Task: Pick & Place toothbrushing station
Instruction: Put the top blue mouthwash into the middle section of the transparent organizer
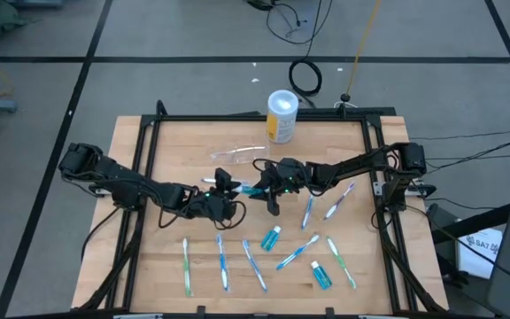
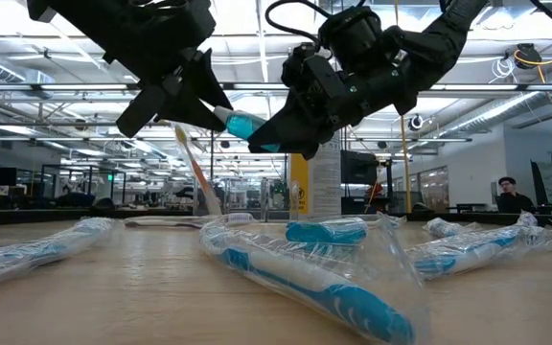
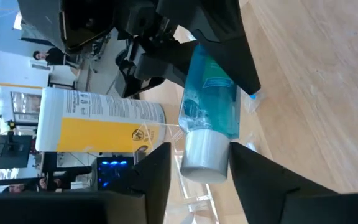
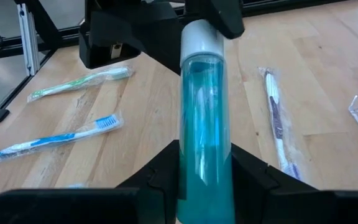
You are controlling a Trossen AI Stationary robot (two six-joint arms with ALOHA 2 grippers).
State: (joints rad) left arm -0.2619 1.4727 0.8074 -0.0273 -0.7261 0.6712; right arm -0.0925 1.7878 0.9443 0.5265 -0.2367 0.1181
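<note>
Right claw [image 1: 268, 189] clenched on a blue tube [image 4: 205, 124]; left claw [image 1: 224, 188] spread around its white cap. Clear cup [image 1: 237, 153] lies just beyond both claws.

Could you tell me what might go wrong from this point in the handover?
1. The right gripper holds the blue bottle in mid-air with its white cap at the left gripper. If the right lets go early, the bottle may drop onto the wrapped toothbrushes.
2. The two grippers are very close together, so a small misalignment could make them knock.
3. The clear cup seems to lie on its side, so placing items in it may fail.
</note>
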